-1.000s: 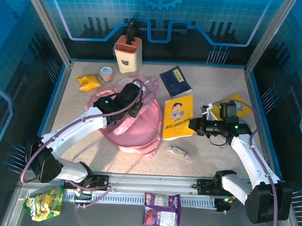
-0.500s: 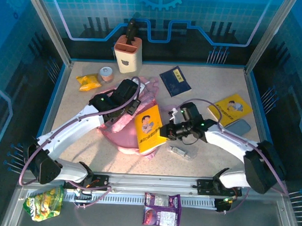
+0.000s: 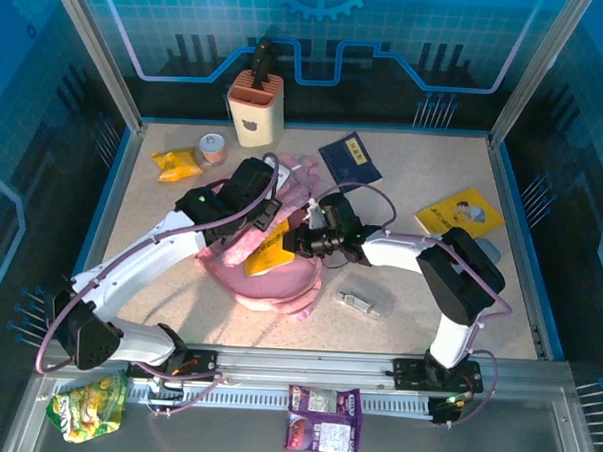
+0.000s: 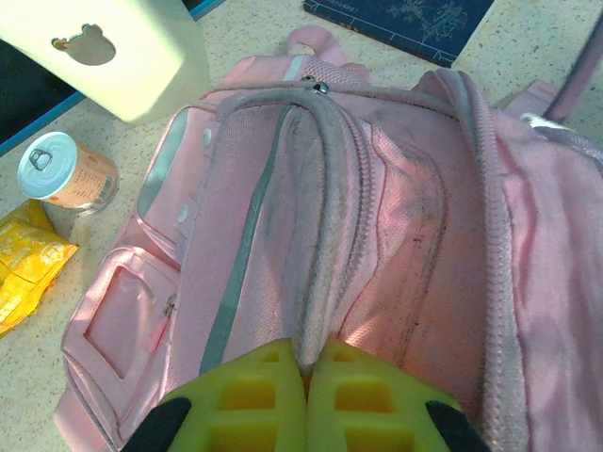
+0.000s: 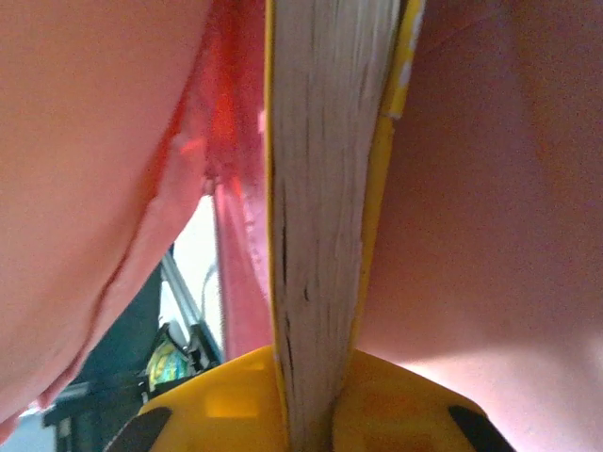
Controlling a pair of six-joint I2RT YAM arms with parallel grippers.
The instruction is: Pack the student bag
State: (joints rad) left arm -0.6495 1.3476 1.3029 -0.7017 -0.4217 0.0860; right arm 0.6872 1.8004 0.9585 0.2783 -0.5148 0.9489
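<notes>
Two arms share insertion: the left end effector (image 4: 306,367) pinches the soft pink fabric student bag (image 3: 279,290) by its rim on the speckled worktop (image 3: 419,291). The right end effector (image 5: 316,395) clamps a thin yellow book (image 5: 325,188) inside its mouth. Next probably: push deeper, release.

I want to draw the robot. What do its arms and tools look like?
The left arm and right arm are white with black joints and purple cables. The left tool has yellow-green fingers; the right tool yellow ones.
</notes>
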